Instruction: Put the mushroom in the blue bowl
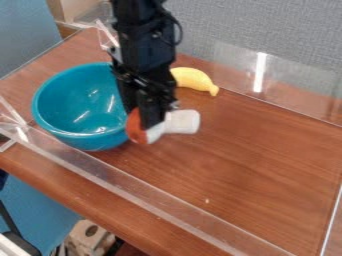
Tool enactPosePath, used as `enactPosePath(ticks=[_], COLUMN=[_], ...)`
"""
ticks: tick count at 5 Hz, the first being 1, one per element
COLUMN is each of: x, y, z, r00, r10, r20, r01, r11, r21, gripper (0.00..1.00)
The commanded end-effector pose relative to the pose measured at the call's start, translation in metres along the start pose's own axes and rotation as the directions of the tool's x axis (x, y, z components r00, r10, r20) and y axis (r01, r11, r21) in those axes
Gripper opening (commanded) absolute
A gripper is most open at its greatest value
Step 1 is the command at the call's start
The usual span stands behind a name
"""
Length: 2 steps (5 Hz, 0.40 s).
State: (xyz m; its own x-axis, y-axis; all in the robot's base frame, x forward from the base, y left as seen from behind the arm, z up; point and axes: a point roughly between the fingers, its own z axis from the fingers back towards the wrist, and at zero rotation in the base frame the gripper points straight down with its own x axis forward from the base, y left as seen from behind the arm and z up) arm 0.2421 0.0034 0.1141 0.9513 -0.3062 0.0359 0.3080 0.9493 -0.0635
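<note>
Camera view: banana (pixel 198 82) lies behind claw (pixel 150 128) beside blue bowl (pixel 83 105).

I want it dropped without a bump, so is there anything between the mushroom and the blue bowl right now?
Only the bowl's own near wall. The gripper is shut on the mushroom, held just outside the blue bowl by its rim. The banana lies behind, out of the way. Nothing shows inside the bowl.

A dark wooden tabletop (pixel 254 150) enclosed by low clear plastic walls (pixel 134 205), with a grey wall (pixel 254 25) behind.
</note>
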Motion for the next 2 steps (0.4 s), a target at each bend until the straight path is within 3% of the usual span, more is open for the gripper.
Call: enactPosePath(ticks=[1, 2], x=[0.0133, 0.0175], y=[-0.0074, -0.0142], z=[0.0102, 0.0065], r00=[0.999, 0.999], r10=[-0.015, -0.04], r20=[0.04, 0.033], r01=[0.014, 0.04], r11=[1.0, 0.999], r21=[0.004, -0.009], gripper=[0.0, 0.0])
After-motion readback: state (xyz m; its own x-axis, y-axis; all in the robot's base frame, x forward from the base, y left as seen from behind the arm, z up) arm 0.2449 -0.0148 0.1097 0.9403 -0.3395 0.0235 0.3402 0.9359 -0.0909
